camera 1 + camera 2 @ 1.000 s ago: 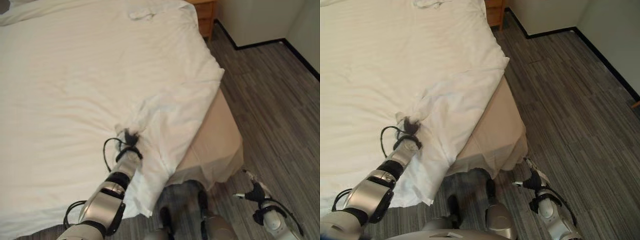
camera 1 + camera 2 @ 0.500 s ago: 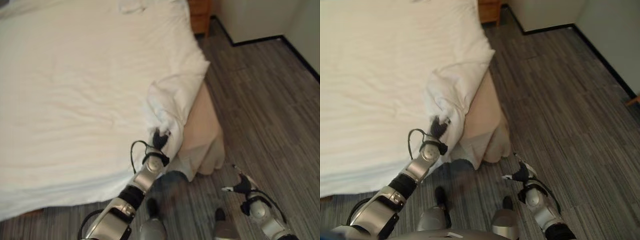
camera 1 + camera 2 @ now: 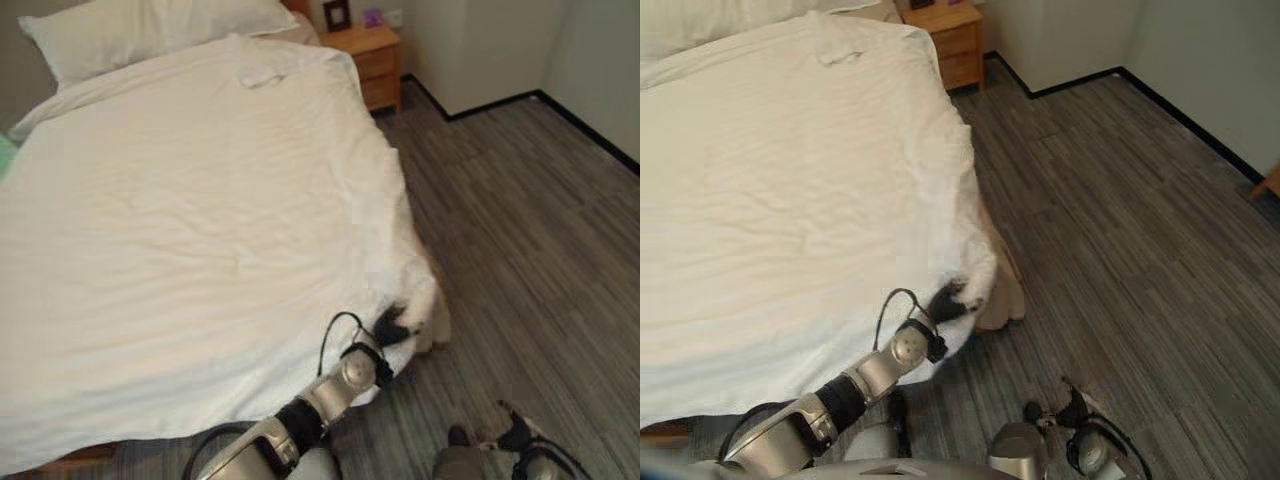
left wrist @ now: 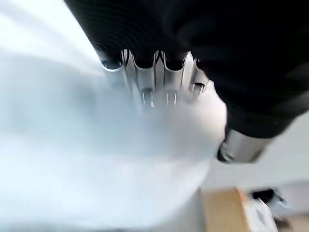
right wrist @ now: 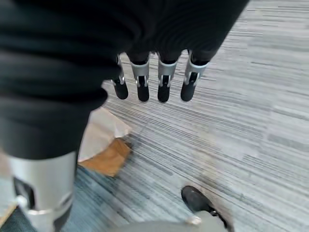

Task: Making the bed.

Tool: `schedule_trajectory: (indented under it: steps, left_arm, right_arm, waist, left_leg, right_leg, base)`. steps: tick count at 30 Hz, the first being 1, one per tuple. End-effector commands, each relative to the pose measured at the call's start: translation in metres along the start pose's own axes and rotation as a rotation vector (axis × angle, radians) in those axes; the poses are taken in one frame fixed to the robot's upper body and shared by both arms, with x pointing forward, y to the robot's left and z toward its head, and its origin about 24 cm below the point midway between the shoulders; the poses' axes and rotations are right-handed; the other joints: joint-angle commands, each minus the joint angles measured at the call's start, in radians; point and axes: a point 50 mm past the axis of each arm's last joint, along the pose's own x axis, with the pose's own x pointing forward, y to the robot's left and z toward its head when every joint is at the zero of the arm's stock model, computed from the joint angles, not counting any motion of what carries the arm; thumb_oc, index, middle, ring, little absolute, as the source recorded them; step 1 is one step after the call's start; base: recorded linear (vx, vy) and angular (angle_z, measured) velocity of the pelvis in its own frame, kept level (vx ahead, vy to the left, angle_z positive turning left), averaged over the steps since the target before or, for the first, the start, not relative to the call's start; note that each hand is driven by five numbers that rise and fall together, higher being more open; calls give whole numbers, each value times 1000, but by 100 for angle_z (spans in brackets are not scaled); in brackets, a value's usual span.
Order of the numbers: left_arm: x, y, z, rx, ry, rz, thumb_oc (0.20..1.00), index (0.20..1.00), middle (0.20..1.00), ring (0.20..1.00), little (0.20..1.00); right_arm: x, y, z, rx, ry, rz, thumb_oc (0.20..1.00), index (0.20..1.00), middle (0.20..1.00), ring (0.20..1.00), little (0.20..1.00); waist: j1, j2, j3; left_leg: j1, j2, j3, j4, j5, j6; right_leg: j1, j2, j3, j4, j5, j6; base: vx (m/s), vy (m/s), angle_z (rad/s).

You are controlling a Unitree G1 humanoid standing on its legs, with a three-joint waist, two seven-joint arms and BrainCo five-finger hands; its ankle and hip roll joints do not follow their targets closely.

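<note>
A white duvet [image 3: 200, 220] covers the bed and hangs over its right side. My left hand [image 3: 392, 324] is at the bed's near right corner, fingers curled into the duvet's corner [image 3: 420, 300]. In the left wrist view the fingers [image 4: 154, 89] sink into white cloth [image 4: 96, 145]. A strip of the beige bed base [image 3: 1005, 295] shows under that corner. My right hand [image 3: 520, 435] hangs low over the floor to the right of the bed, fingers [image 5: 154, 82] straight and holding nothing.
A white pillow [image 3: 150, 28] lies at the head of the bed, and a small crumpled white cloth [image 3: 258, 72] rests on the duvet near it. A wooden nightstand [image 3: 368, 52] stands beside the head. Grey plank floor [image 3: 520, 230] runs right to the walls.
The camera has shifted. My left hand has dragged the bunched duvet corner from on top of the bed out over the near right corner, covering most of the beige base.
</note>
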Motion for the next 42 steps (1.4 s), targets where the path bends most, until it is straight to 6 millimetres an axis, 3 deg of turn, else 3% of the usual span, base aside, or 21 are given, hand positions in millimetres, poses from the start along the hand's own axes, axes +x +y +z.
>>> schedule_trajectory:
  steps: [1, 5, 13, 16, 18, 19, 20, 21, 22, 23, 24, 25, 26, 27, 32, 33, 34, 36, 39, 40, 42]
  left_arm:
    - [9, -18, 52, -171, -211, -150, 1000, 1000, 1000, 1000, 1000]
    - [-2, -31, 61, -163, -259, -316, 1000, 1000, 1000, 1000, 1000]
    - [-2, -13, 85, -191, -363, -214, 1000, 1000, 1000, 1000, 1000]
    - [1, 21, 83, -82, -375, 3, 1000, 1000, 1000, 1000, 1000]
    - [-7, 77, 72, -14, -349, 260, 1000, 1000, 1000, 1000, 1000]
    - [-8, 77, 72, -13, -349, 261, 1000, 1000, 1000, 1000, 1000]
    - [-15, 105, 58, 40, -292, 382, 1000, 1000, 1000, 1000, 1000]
    - [-15, 105, 58, 40, -292, 382, 1000, 1000, 1000, 1000, 1000]
    - [-38, 152, 37, 95, -216, 585, 1000, 1000, 1000, 1000, 1000]
    - [-51, 172, 22, 93, -159, 685, 1000, 1000, 1000, 1000, 1000]
    - [-97, 216, -9, 70, -35, 887, 1000, 1000, 1000, 1000, 1000]
    - [-97, 215, -10, 71, -33, 885, 1000, 1000, 1000, 1000, 1000]
    - [-116, 226, -22, 78, 17, 972, 1000, 1000, 1000, 1000, 1000]
    - [-153, 243, -52, 71, 150, 1085, 1000, 1000, 1000, 1000, 1000]
    - [-193, 247, -84, 33, 307, 1171, 1000, 1000, 1000, 1000, 1000]
    - [-224, 242, -112, -3, 445, 1199, 1000, 1000, 1000, 1000, 1000]
    - [-225, 242, -112, -4, 446, 1202, 1000, 1000, 1000, 1000, 1000]
    - [-265, 214, -150, -102, 630, 1216, 1000, 1000, 1000, 1000, 1000]
    - [-296, 184, -183, -228, 805, 1228, 1000, 1000, 1000, 1000, 1000]
    - [-308, 163, -201, -317, 913, 1220, 1000, 1000, 1000, 1000, 1000]
    - [-316, 144, -214, -382, 1007, 1203, 1000, 1000, 1000, 1000, 1000]
  right_arm:
    - [0, 0, -6, 10, 40, -34, 1000, 1000, 1000, 1000, 1000]
    - [-1, -8, -34, 36, 182, -73, 1000, 1000, 1000, 1000, 1000]
    - [1, -26, -37, 88, 198, -183, 1000, 1000, 1000, 1000, 1000]
    - [11, -55, -5, 47, 61, -344, 1000, 1000, 1000, 1000, 1000]
    - [16, -85, 21, 35, -57, -469, 1000, 1000, 1000, 1000, 1000]
    - [16, -85, 22, 34, -59, -469, 1000, 1000, 1000, 1000, 1000]
    - [17, -106, 33, 41, -101, -532, 777, 777, 777, 777, 777]
    - [17, -105, 33, 41, -101, -532, 777, 777, 777, 777, 777]
    - [18, -139, 47, 44, -153, -614, 332, 332, 332, 332, 332]
    - [18, -155, 59, 55, -189, -647, 200, 200, 200, 200, 200]
    - [-12, -212, 76, 238, -392, -735, 200, 200, 200, 200, 200]
    - [-13, -211, 75, 237, -389, -733, 200, 200, 200, 200, 200]
    - [-17, -212, 77, 290, -421, -725, 200, 200, 200, 200, 200]
    - [-16, -215, 77, 376, -433, -717, 200, 200, 200, 200, 200]
    - [-18, -223, 96, 459, -497, -688, 200, 200, 200, 200, 200]
    - [-13, -221, 110, 595, -526, -628, 200, 200, 200, 200, 200]
    - [-12, -221, 111, 596, -529, -624, 200, 200, 200, 200, 200]
    - [-11, -224, 153, 874, -644, -519, 200, 200, 200, 200, 200]
    - [-18, -222, 195, 1108, -769, -383, 200, 200, 200, 200, 200]
    - [-26, -229, 220, 1233, -858, -315, 200, 200, 200, 200, 200]
    - [-34, -238, 240, 1312, -935, -268, 200, 200, 200, 200, 200]
  waist:
    - [-64, -76, 25]
    - [-115, -40, 7]
    - [-85, -77, 5]
    - [-20, -114, -3]
    - [27, -135, -17]
    - [24, -138, -18]
    - [34, -146, -19]
    - [33, -147, -20]
    - [55, -146, -19]
    - [65, -149, -24]
    - [66, -170, -32]
    - [66, -171, -36]
    - [63, -177, -38]
    - [67, -184, -34]
    - [71, -191, -28]
    - [97, -200, -34]
    - [92, -201, -33]
    - [134, -181, -44]
    - [178, -152, -40]
    - [199, -134, -26]
    - [213, -121, -14]
  left_leg:
    - [274, -117, 32, 293, -182, 181]
    - [359, -141, 87, 119, -196, 183]
    - [390, -165, 29, -32, -199, 216]
    - [381, -168, 1, -38, -201, 228]
    - [385, -177, -28, -38, -206, 240]
    - [381, -180, -29, -38, -202, 241]
    - [386, -188, -47, -38, -199, 246]
    - [385, -189, -47, -38, -199, 246]
    - [389, -182, -70, -38, -198, 251]
    - [384, -179, -74, -38, -195, 250]
    - [384, -170, -96, -38, -203, 240]
    - [380, -171, -98, -38, -198, 240]
    - [381, -171, -112, -38, -200, 238]
    - [388, -176, -168, -38, -211, 231]
    - [383, -175, -256, -38, -217, 222]
    - [386, -185, -277, -38, -229, 218]
    - [388, -184, -278, -38, -229, 218]
    - [375, -172, -281, -38, -221, 210]
    - [330, -150, -287, -38, -202, 194]
    - [275, -140, -305, -38, -177, 181]
    - [221, -138, -329, -38, -146, 167]
  right_leg:
    - [87, 38, -113, -293, 135, -57]
    - [55, 41, -186, -287, 171, -45]
    - [25, 13, -227, -212, 203, -26]
    - [12, -2, -248, -137, 189, -9]
    - [-6, -32, -255, -33, 196, 16]
    - [-10, -36, -255, -32, 198, 15]
    - [-26, -54, -240, 16, 242, 38]
    - [-27, -55, -241, 16, 242, 39]
    - [-61, -50, -200, 99, 261, 62]
    - [-75, -45, -191, 105, 251, 56]
    - [-85, -10, -164, 56, 200, 32]
    - [-86, -10, -166, 50, 206, 31]
    - [-89, 18, -139, -4, 193, 19]
    - [-95, 70, -64, -127, 189, 10]
    - [-129, 76, -8, -219, 246, 20]
    - [-106, 55, -16, -260, 269, 12]
    - [-102, 55, -18, -264, 270, 12]
    - [-91, 49, -35, -282, 291, 4]
    - [-95, 56, -63, -293, 278, -7]
    - [-113, 53, -84, -293, 269, -16]
    - [-139, 45, -106, -293, 267, -22]
  base:
    - [-145, 42, 135]
    - [-71, 84, 33]
    - [-95, 93, 34]
    - [-59, 67, 9]
    - [35, 73, 21]
    - [73, 90, 34]
    - [24, 38, 40]
    - [87, 66, 38]
    - [62, 48, 38]
    - [159, 2, 34]
    - [100, -29, 31]
    - [154, -61, 33]
    - [234, -51, 46]
    - [322, -79, 60]
    - [200, -86, 117]
    - [168, -48, 78]
    - [288, -128, 45]
    - [171, -128, 6]
    - [39, -113, 19]
    - [-54, -102, 42]
    - [-97, -82, 51]
